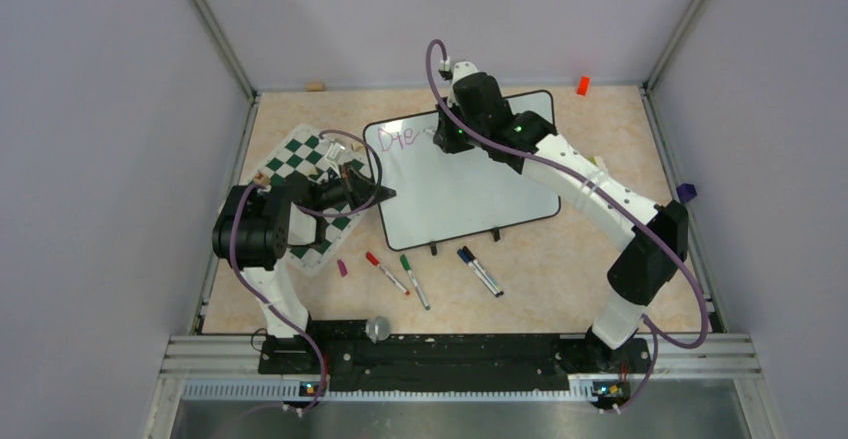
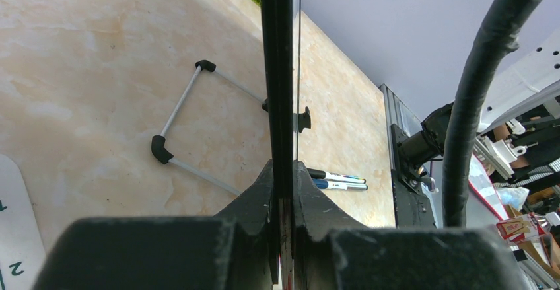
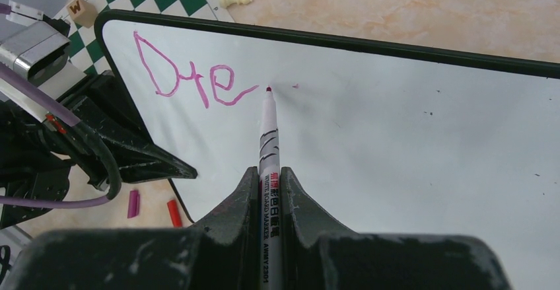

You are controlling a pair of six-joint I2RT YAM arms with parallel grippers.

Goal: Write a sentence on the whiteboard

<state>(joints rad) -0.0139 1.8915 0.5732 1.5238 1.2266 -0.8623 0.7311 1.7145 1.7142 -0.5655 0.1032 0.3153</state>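
Note:
The whiteboard [image 1: 460,184] lies tilted mid-table, glossy white with a thin black frame. Purple-pink lettering "Dre" [image 1: 403,140] sits at its top left; in the right wrist view the letters [image 3: 191,75] show clearly on the board [image 3: 409,138]. My right gripper [image 3: 269,174] is shut on a white marker [image 3: 269,151], its tip touching the board just right of the "e". My left gripper [image 2: 282,171] is shut on the whiteboard's left edge [image 2: 277,72], seen edge-on; in the top view it [image 1: 378,195] clamps the board's left side.
A green-and-white chess mat [image 1: 310,174] lies left of the board under the left arm. A purple cap [image 1: 342,268], red marker [image 1: 385,271], green marker [image 1: 414,280] and two dark markers [image 1: 480,270] lie in front. An orange block [image 1: 582,85] sits at the back.

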